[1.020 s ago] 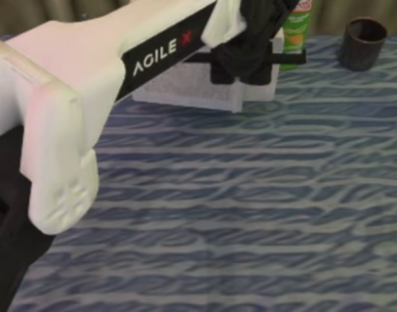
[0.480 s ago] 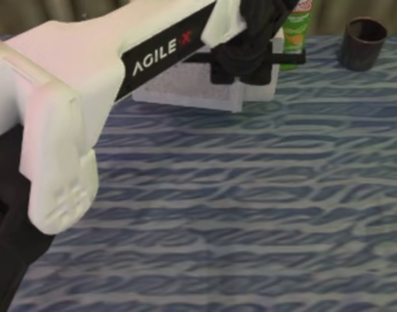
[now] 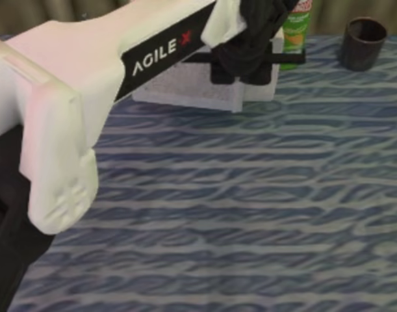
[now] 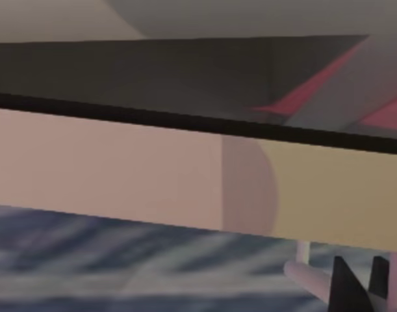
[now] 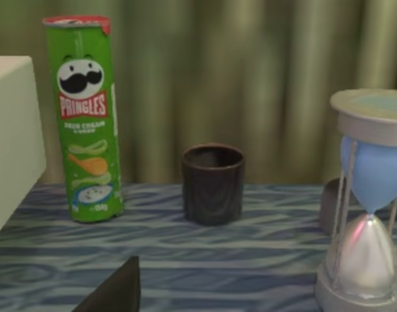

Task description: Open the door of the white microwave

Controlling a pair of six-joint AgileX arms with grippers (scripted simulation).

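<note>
The white microwave (image 3: 262, 88) stands at the back of the table, mostly hidden under my left arm. Its door (image 3: 185, 88), with the grey mesh window, faces the front. My left gripper (image 3: 240, 68) hangs over the door's right end. In the left wrist view a broad pale panel of the microwave (image 4: 120, 169) fills the frame, with a dark hollow above it. There my left gripper (image 4: 362, 286) is shut on the door's thin white handle (image 4: 308, 276). My right gripper (image 5: 117, 292) is out of the top view and idle, away from the microwave.
A green Pringles can (image 3: 295, 32) stands just right of the microwave, and a dark cup (image 3: 362, 42) farther right. The right wrist view shows the can (image 5: 88, 117), the cup (image 5: 212, 184) and a blue hourglass (image 5: 370, 208) close by. A curtain backs the table.
Almost nothing differs. My left arm has shifted only very slightly, and the door's mesh panel sits where it was.
</note>
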